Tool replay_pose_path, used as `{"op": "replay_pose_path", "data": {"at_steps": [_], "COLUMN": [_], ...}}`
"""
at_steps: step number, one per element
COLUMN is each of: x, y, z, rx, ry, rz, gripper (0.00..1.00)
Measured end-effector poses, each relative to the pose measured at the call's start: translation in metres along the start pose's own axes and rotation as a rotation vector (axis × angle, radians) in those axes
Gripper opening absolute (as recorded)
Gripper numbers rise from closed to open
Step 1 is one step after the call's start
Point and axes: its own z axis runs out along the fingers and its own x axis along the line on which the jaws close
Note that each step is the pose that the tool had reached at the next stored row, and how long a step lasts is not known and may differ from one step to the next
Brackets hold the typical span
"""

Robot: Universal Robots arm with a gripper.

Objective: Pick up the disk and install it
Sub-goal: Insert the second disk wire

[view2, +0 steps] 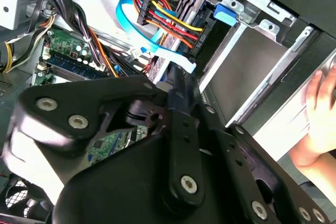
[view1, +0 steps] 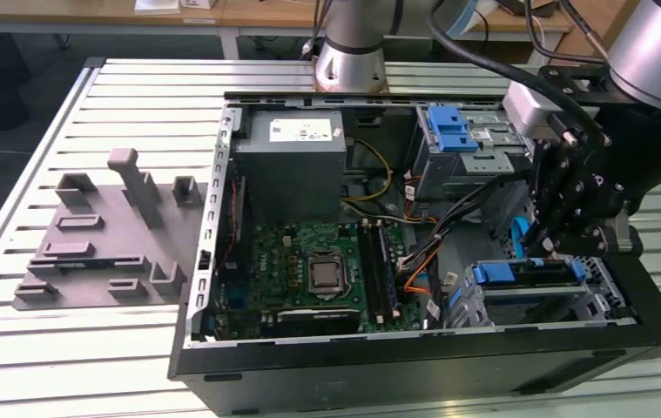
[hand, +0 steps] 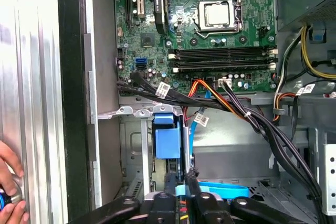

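One black gripper (view1: 563, 239) hangs inside the open black computer case (view1: 423, 366), jaws nearly closed around a blue cable, above the blue-latched grey drive cage (view1: 528, 279).
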Motion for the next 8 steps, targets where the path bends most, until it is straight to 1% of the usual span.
{"op": "replay_pose_path", "data": {"at_steps": [1, 3, 8], "x": [0.0, 0.0, 0.0], "y": [0.0, 0.0, 0.0], "z": [0.0, -0.0001, -0.0001], "rx": [0.0, 0.0, -0.0001], "ry": [-0.0001, 0.0001, 0.0002], "rz": [0.0, 0.0, 0.0], "gripper": [0.22, 0.11, 0.11]}}
